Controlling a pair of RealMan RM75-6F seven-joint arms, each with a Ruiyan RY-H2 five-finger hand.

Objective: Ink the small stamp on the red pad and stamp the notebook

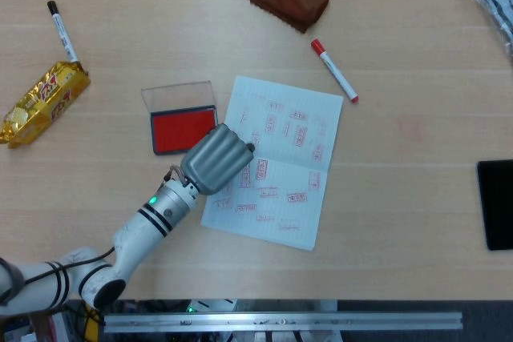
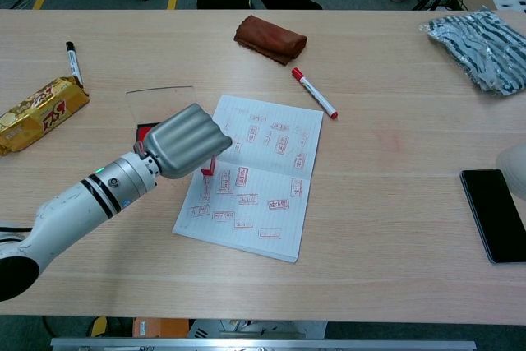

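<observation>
Grey left hand (image 2: 187,142) fingers gripping small red stamp (image 2: 208,168) over notebook (image 2: 271,191)

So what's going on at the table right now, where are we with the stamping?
The left hand holds the small stamp over the left edge of the notebook, next to the red pad, whose clear lid is open. The open notebook already carries many red stamp marks. From these views it is hard to tell whether the stamp is touching the paper. The right hand shows only at the far edge of the chest view, away from the work.
</observation>
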